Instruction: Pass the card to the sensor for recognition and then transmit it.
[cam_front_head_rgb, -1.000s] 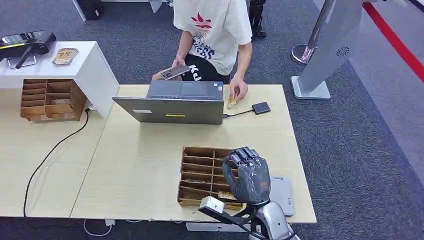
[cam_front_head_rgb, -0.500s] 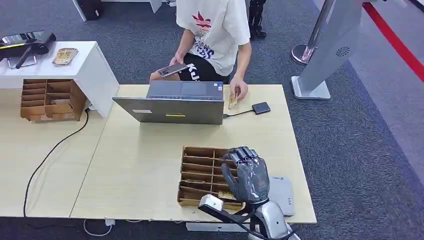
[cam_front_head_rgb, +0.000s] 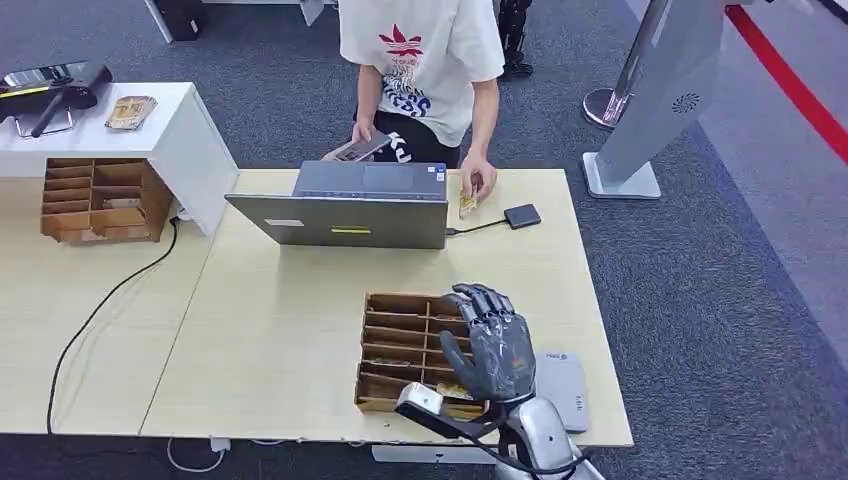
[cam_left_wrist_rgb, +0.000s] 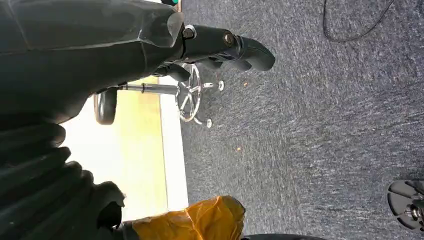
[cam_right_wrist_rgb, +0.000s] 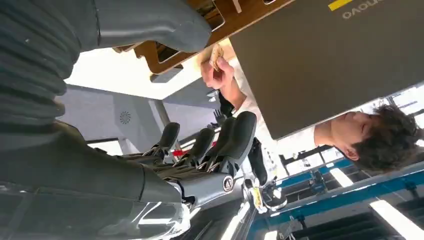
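Observation:
My right hand (cam_front_head_rgb: 495, 345) hovers over the right side of a wooden divider tray (cam_front_head_rgb: 395, 345) at the table's near edge, fingers spread and holding nothing. A tan card (cam_front_head_rgb: 452, 389) lies in the tray's nearest slot, just below the thumb. In the right wrist view the same hand (cam_right_wrist_rgb: 150, 170) has its fingers (cam_right_wrist_rgb: 220, 145) stretched out above the tray (cam_right_wrist_rgb: 165, 52). A grey flat sensor (cam_front_head_rgb: 563, 385) lies right of the tray. My left hand (cam_left_wrist_rgb: 150, 35) hangs beside the table over the carpet, holding nothing.
A person (cam_front_head_rgb: 425, 50) sits behind the table, one hand pressing a card (cam_front_head_rgb: 465, 205) onto the table, the other holding a phone (cam_front_head_rgb: 358, 148). A grey laptop (cam_front_head_rgb: 345, 215) and a small black reader (cam_front_head_rgb: 522, 216) on a cable sit at the far side. Another wooden tray (cam_front_head_rgb: 95, 200) stands far left.
My right hand has tipped forward a little over the tray, with its fingers reaching farther out. The person has brought the phone lower and to the right.

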